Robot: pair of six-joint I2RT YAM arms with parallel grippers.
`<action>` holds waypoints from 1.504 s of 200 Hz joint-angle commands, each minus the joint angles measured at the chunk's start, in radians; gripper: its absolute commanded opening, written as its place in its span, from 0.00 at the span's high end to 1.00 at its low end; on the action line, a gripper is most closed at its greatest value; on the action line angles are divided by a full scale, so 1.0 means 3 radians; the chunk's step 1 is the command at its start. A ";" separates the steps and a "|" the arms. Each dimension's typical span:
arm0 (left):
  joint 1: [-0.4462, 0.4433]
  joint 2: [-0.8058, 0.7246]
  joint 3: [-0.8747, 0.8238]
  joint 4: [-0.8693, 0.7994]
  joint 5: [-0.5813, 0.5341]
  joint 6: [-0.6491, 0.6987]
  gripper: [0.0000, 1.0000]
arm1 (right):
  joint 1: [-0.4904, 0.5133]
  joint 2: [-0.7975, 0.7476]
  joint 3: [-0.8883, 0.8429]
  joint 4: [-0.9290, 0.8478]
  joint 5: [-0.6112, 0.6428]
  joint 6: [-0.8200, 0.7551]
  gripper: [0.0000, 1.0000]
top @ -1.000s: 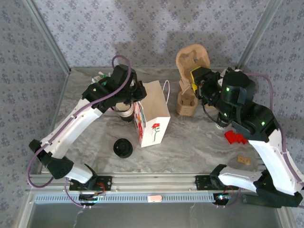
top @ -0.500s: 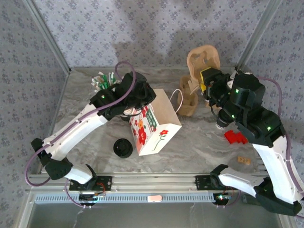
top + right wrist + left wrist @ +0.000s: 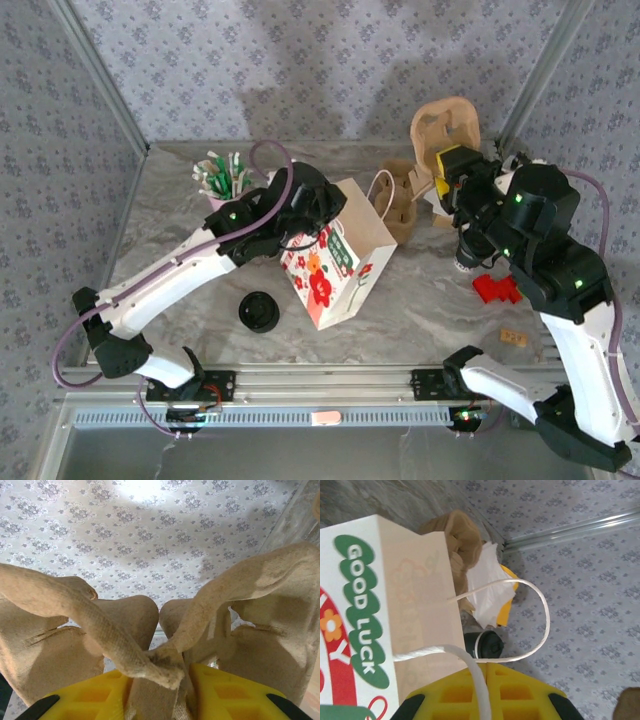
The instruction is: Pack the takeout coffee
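Observation:
My left gripper (image 3: 325, 205) is shut on one white string handle (image 3: 470, 665) of the floral "GOOD LUCK" paper bag (image 3: 335, 265), which leans tilted on the table. In the left wrist view the handle runs between the closed yellow fingers (image 3: 520, 695), beside the bag (image 3: 415, 605). Past the bag's rim in that view a small cup with a round black lid (image 3: 487, 645), apparently the takeout coffee, stands on the table. My right gripper (image 3: 450, 165) grips a brown pulp cup carrier (image 3: 447, 120) and holds it up at the back right. The carrier's folded handle (image 3: 165, 672) sits pinched between those fingers.
A stack of pulp carriers (image 3: 400, 205) stands right of the bag, with white napkins (image 3: 487, 595) beside it. A pile of black lids (image 3: 258, 311) lies front left. A holder of green-and-white sticks (image 3: 222, 178) stands at the back left. A red object (image 3: 495, 289) lies on the right.
The left gripper has dragged the bag rightward and tipped it over at an angle. The right gripper has carried the pulp carrier slightly to the right, away from the stack.

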 commanded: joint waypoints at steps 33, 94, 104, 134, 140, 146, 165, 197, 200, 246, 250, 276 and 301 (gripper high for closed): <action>-0.0157 0.0126 0.0072 0.0357 -0.0048 -0.0165 1.00 | -0.0028 -0.0116 -0.0003 0.0035 -0.0040 0.0001 0.66; -0.0282 0.0087 -0.0293 0.0531 0.0028 -0.0198 0.99 | -0.0021 -0.0113 0.0018 0.0096 0.0010 0.0025 0.66; -0.0284 0.0020 -0.0346 0.0488 0.0022 -0.0202 0.97 | -0.0017 -0.0105 0.0028 0.0087 0.0001 0.0025 0.66; -0.0292 -0.0236 -0.0520 0.0342 -0.0079 -0.0149 0.89 | 0.0028 -0.0053 0.0089 0.0016 0.0014 0.0024 0.66; -0.0290 -0.0280 -0.0552 0.0307 -0.0090 -0.0149 0.87 | 0.0051 -0.0043 0.0095 0.0006 0.0024 0.0033 0.66; -0.0291 -0.0321 -0.0579 0.0267 -0.0093 -0.0156 0.83 | 0.0080 -0.0029 0.0095 0.0009 0.0038 0.0038 0.66; -0.0295 -0.0448 -0.0662 0.0148 -0.0093 -0.0152 0.74 | 0.0189 0.0009 0.0102 -0.0006 0.0108 0.0072 0.66; -0.0305 -0.0698 -0.0741 -0.0046 -0.0164 -0.0054 0.56 | 0.0422 0.0093 0.0167 -0.0066 0.0289 0.0061 0.66; -0.0305 -0.0719 -0.0741 -0.0068 -0.0173 -0.0039 0.53 | 0.0448 0.0103 0.0177 -0.0075 0.0305 0.0059 0.66; -0.0300 -0.0955 -0.0746 -0.0530 -0.0231 0.0093 0.16 | 0.0875 0.0304 0.0381 -0.0199 0.0611 0.0016 0.66; -0.0300 -0.0971 -0.0745 -0.0568 -0.0240 0.0105 0.14 | 0.0911 0.0320 0.0397 -0.0216 0.0641 0.0012 0.66; -0.0190 -0.1039 -0.0681 -0.0886 -0.0218 0.0111 0.11 | 0.1094 0.0417 0.0479 -0.0279 0.0801 0.0003 0.66; -0.0054 -0.1046 -0.0475 -0.1335 -0.0347 0.0211 0.09 | 0.1295 0.0511 0.0541 -0.0277 0.0943 0.0029 0.66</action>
